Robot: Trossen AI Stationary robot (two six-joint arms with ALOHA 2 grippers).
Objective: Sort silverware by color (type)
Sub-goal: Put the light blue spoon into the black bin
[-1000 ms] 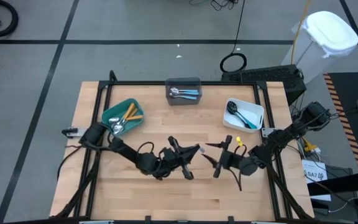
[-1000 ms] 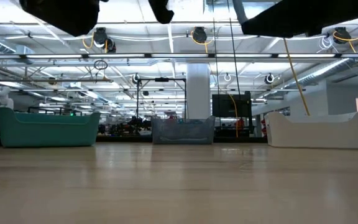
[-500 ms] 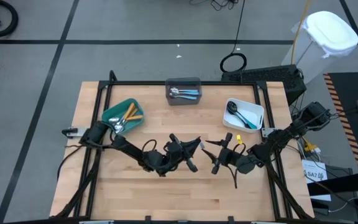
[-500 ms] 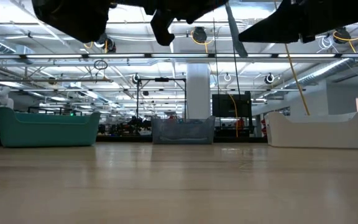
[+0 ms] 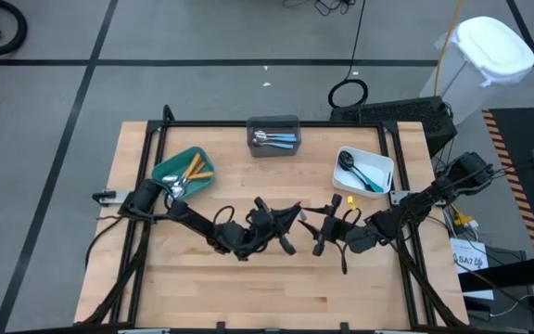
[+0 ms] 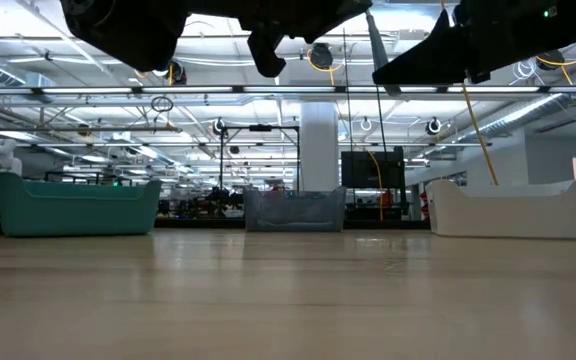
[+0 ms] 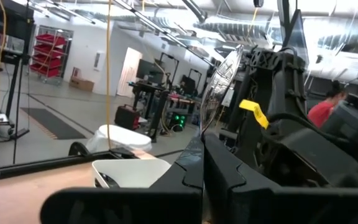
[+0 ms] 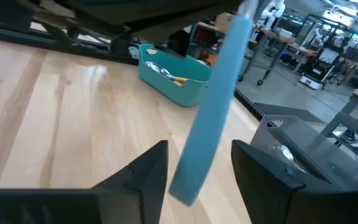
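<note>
A spoon with a silver head [image 7: 219,81] and a light blue handle [image 8: 213,99] is in the air over the table's middle, tilted, with its handle end lowest [image 6: 380,55]. My left gripper [image 5: 290,223] reaches in from the table's left and is shut on it. My right gripper [image 5: 321,232] faces it from the right, open, with one finger on each side of the blue handle [image 8: 197,168] and a small gap on both sides. The other silverware lies in the three bins. My left gripper [image 7: 202,155] pinches the spoon between its two shut fingers at the neck [image 7: 199,134], just below the head. The fingers come level from the table's left. The spoon is lifted clear and tilted: its head stands up past the fingertips and the blue handle slants down toward my right gripper.
Three bins stand along the far side. The teal bin [image 5: 184,173] at the left holds orange-handled pieces, the grey bin [image 5: 274,136] in the middle holds silver ones with blue handles, and the white bin [image 5: 364,170] at the right holds black-headed ones. Bare wood [image 5: 267,288] lies near the arms.
My left gripper has carried the spoon a little toward the table's far side and come lower, so the blue handle now shows in the low view. My right gripper has moved toward the table's left, up to the spoon, until its fingers stand around the handle.
</note>
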